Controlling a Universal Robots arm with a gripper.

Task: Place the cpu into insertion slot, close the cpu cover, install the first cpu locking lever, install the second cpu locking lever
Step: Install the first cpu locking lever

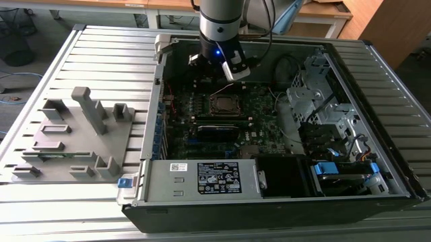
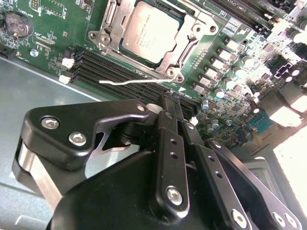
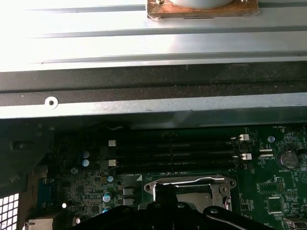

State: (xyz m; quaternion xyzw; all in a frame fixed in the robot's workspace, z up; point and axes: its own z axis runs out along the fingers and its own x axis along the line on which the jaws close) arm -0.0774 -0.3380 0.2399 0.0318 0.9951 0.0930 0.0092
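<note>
- End effector (image 2: 171, 98): fingers (image 2: 166, 124) pinched narrow, tips together. I see nothing clamped between them.
- In the exterior view I'm (image 1: 232, 75) inside the open computer case (image 1: 283, 201), low over the motherboard (image 1: 202, 141).
- The cpu (image 2: 151, 32) sits in the insertion slot (image 1: 224, 104), just ahead of my fingertips, dull metal face up.
- The cpu cover (image 2: 194, 28) lies flat over the cpu, its frame around the chip's edges and the face showing through the cut-out.
- A thin silvery locking lever (image 2: 129, 82) lies free over the memory slots (image 2: 120, 72), between my tips and the socket. One end stops right at my tips. Can't tell whether I'm touching it.
- First wrist view: my tip (image 3: 165, 189) is at the socket's silvery rim, with four empty black memory slots (image 3: 175, 153) beyond it, then the case wall.
- The case stands on a slatted metal table (image 1: 40, 212), and a grey fixture (image 1: 74, 136) is well off to my side.
</note>
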